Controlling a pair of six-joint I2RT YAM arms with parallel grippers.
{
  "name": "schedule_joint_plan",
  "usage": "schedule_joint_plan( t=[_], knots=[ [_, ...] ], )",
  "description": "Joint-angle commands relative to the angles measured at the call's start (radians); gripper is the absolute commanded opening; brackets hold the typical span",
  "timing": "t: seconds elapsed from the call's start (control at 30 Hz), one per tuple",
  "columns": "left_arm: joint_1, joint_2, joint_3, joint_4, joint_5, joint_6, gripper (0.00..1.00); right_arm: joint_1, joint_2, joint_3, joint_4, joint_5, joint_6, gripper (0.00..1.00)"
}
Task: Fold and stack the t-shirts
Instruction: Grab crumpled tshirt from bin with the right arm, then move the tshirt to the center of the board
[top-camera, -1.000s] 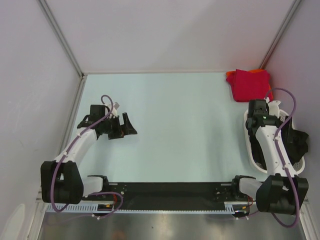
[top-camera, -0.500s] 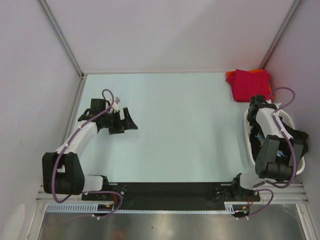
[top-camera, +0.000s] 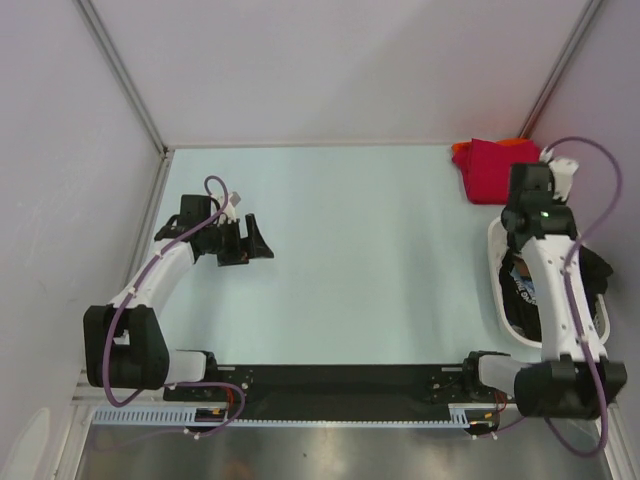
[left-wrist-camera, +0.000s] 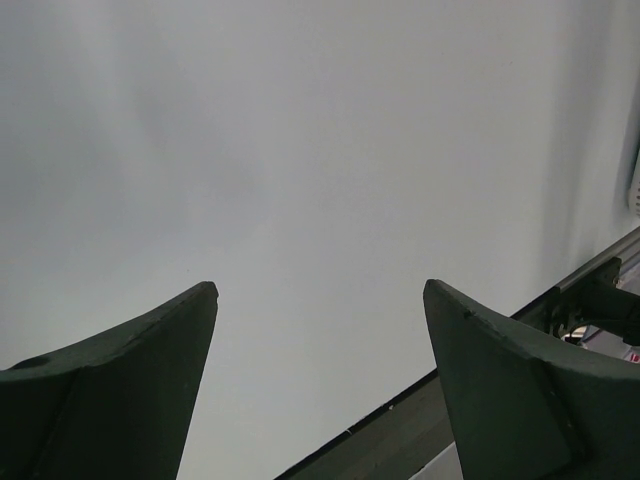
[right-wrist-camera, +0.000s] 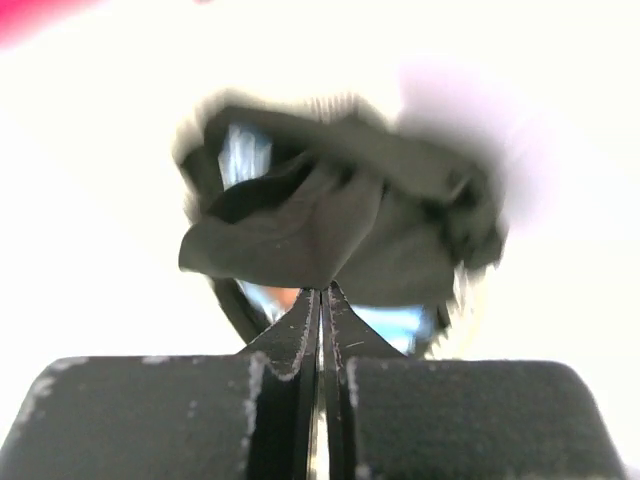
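As right pincer (right-wrist-camera: 324, 292) pinches black t-shirt (right-wrist-camera: 290, 235), print (right-wrist-camera: 400, 322) blurs.

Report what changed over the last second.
The right gripper dipped into the white basket, shut its fingers on the black t-shirt and is pulling it up. The left gripper shifted slightly, open and empty. The red t-shirt and orange t-shirt stayed put.

Soft, even light falls from overhead. The pale tabletop (top-camera: 360, 250) is bright, and the arms throw only faint shadows on it. The top view is sharp except for the motion-blurred right arm. The left wrist view washes the tabletop to a featureless grey behind the dark left end effector (left-wrist-camera: 318, 288). The right wrist view is badly overexposed: the surroundings blow out to white and the black t-shirt (right-wrist-camera: 300, 240) smears at its edges, while the right end effector (right-wrist-camera: 322, 292) is crisp.
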Motion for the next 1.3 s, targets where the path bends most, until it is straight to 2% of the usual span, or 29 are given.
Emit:
schedule_joint_plan(
  t=[0.0, 0.2, 0.3, 0.4, 0.43, 0.5, 0.53, 0.63, 0.93, 1.07, 1.17, 1.27],
  knots=[
    [-0.005, 0.007, 0.026, -0.003, -0.002, 0.028, 0.91, 0.007, -0.136, 0.252, 0.098, -0.062, -0.082, 0.00],
    [-0.010, 0.016, 0.013, 0.001, -0.008, 0.026, 0.91, 0.065, -0.164, 0.445, 0.131, -0.304, -0.076, 0.00],
    [-0.013, 0.006, 0.007, 0.004, -0.014, 0.025, 0.91, 0.187, -0.118, 0.553, 0.125, -0.382, -0.031, 0.00],
    [-0.017, -0.010, 0.001, 0.012, -0.025, 0.019, 0.91, 0.327, -0.018, 0.689, 0.112, -0.351, -0.043, 0.00],
    [-0.020, -0.011, 0.000, 0.014, -0.029, 0.016, 0.92, 0.438, 0.011, 0.731, 0.112, -0.328, -0.057, 0.00],
    [-0.023, -0.023, -0.007, 0.018, -0.036, 0.008, 0.92, 0.578, 0.116, 0.841, 0.118, -0.232, -0.141, 0.00],
    [-0.025, -0.028, -0.010, 0.020, -0.040, 0.005, 0.92, 0.708, 0.162, 0.881, 0.116, -0.193, -0.167, 0.00],
    [-0.027, -0.048, -0.016, 0.023, -0.065, -0.009, 0.92, 0.845, 0.310, 1.042, 0.118, -0.159, -0.240, 0.00],
    [-0.027, -0.117, -0.025, 0.021, -0.155, -0.035, 0.95, 1.146, 0.589, 1.366, 0.260, -0.262, -0.364, 0.00],
    [-0.027, -0.114, -0.043, 0.021, -0.158, -0.044, 0.95, 1.251, 0.611, 1.375, 0.441, -0.222, -0.451, 0.00],
    [-0.027, -0.119, -0.056, 0.027, -0.160, -0.049, 0.95, 1.292, 0.635, 1.409, 0.515, -0.205, -0.538, 0.00],
    [-0.027, -0.119, -0.057, 0.031, -0.163, -0.047, 0.95, 1.320, 0.632, 1.418, 0.564, -0.215, -0.551, 0.00]
  ],
)
